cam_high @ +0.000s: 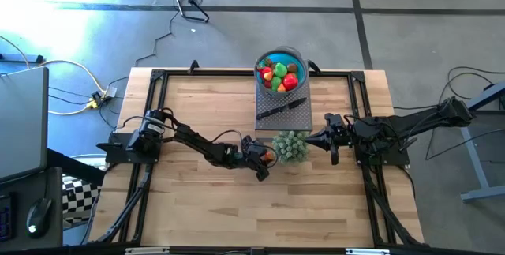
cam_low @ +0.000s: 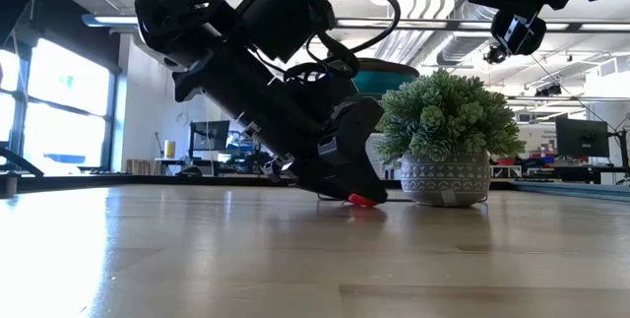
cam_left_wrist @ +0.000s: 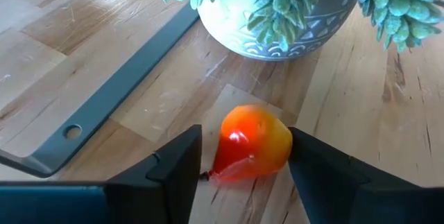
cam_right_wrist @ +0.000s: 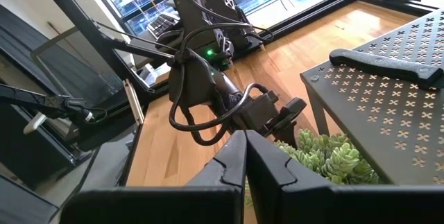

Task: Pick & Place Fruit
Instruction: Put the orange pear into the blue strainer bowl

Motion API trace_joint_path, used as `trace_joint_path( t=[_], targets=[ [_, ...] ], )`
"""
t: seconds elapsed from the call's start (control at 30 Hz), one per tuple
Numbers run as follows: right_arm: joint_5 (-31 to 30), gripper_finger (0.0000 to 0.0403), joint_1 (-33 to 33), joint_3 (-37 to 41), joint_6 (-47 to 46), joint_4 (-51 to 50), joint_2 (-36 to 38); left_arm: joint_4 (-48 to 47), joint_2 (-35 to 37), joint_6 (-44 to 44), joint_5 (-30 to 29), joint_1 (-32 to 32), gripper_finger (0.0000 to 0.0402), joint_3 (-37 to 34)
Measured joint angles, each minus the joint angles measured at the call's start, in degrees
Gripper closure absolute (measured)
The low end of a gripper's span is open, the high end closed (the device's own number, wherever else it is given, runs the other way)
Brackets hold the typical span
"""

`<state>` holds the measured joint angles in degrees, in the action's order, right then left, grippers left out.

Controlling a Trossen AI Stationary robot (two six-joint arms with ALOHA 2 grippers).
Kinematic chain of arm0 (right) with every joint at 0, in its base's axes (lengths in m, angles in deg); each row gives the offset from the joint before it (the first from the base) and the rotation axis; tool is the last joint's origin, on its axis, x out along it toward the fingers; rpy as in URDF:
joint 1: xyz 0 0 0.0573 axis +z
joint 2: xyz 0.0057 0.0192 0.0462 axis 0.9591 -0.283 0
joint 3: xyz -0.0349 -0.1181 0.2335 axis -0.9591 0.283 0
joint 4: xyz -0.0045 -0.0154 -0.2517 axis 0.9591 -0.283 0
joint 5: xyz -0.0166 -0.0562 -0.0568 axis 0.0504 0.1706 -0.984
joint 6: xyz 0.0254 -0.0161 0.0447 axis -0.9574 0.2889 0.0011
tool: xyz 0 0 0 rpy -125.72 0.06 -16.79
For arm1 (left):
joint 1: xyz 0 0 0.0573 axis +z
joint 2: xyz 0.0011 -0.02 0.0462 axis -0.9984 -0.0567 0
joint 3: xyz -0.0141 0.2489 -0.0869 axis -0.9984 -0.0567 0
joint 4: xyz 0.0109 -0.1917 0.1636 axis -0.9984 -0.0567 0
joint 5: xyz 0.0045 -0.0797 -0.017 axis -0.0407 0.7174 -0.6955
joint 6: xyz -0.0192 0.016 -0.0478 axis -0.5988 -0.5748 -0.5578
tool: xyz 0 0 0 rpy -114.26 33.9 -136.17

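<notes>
A red-orange fruit lies on the wooden table just left of the potted plant, and shows red under the fingers in the low view. My left gripper is low at the table's middle, slanting down, open, with one finger on each side of this fruit. My right gripper is shut and holds nothing; it hangs above the table to the right of the plant. Several more fruits fill the blue bowl. My left gripper has one finger against the fruit's side. The other finger stands a narrow gap off the opposite side. The fingers come slanting down from the table's left. The fruit lies on the table.
The potted plant stands just right of the fruit. Behind it a dark perforated stand carries a black-handled knife and the blue bowl. A black frame runs around the tabletop. Bare wood lies toward the near edge.
</notes>
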<state>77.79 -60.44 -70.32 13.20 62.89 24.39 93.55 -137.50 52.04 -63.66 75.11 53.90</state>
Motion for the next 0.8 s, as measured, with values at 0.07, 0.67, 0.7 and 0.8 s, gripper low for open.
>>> trace_joint_path(
  t=[0.07,0.67,0.7,0.8],
  targets=[
    [0.0,0.0401,0.0,0.0,0.0,0.0,0.0,0.0,0.0,0.0,0.0,0.0,0.021,0.0],
    [0.0,0.0401,0.0,0.0,0.0,0.0,0.0,0.5,0.0,-1.2,1.4,0.0,0.0264,0.0],
    [0.0,0.0401,0.0,0.0,0.0,0.0,0.0,0.5,0.0,-1.2,1.4,0.0,0.0264,0.0],
    [0.0,0.04,0.0,0.0,0.0,0.0,0.0,0.5,0.0,-1.4,1.4,0.0,0.0265,0.0]
  ],
)
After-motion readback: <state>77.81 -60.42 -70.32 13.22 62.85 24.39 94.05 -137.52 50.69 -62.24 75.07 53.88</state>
